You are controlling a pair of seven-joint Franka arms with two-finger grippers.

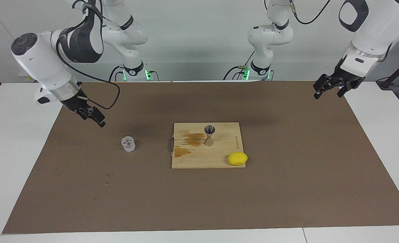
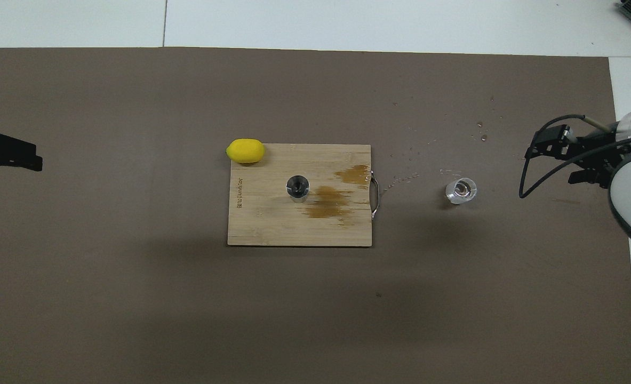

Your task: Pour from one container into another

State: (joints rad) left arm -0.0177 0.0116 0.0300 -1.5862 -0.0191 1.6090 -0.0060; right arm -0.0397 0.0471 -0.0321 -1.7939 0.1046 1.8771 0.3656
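Bench [image 1: 24, 141] — white, covered for most of its span by a brown mat [image 1: 287, 175]; droplets are scattered on the mat near the glass, so some liquid is already outside any vessel.

Right arm — brought in from its own end of the bench; the right gripper [image 1: 92, 114] is held in the air over the mat, close to the glass but apart from it. Nothing is held in the jaws; they stand wide open.

Left arm — waiting; the left gripper [image 1: 332, 86] is hung over the mat's edge at its own end, jaws spread and empty.

Cutting board [image 1: 189, 160] — wooden, laid mid-mat, marked by two dark wet-looking stains beside the jigger. A slick patch is judged likely there, by which the jigger could be let slide if nudged.

Lemon [image 1: 237, 158] — set on the board's corner farther from the robots, toward the left arm's end; well clear of the pouring path.

Glass tumbler [image 1: 128, 144] — upright on the mat, toward the right arm's end, well apart from the board. Thick smooth walls are noted — slippage in the jaws is a risk, as is a knock during approach.

Jigger [image 1: 209, 135] — metal, upright on the board. Narrow mouth and small foot are recorded: an overshoot in tilt is judged liable to miss the cup, and any contact from the glass to topple it.
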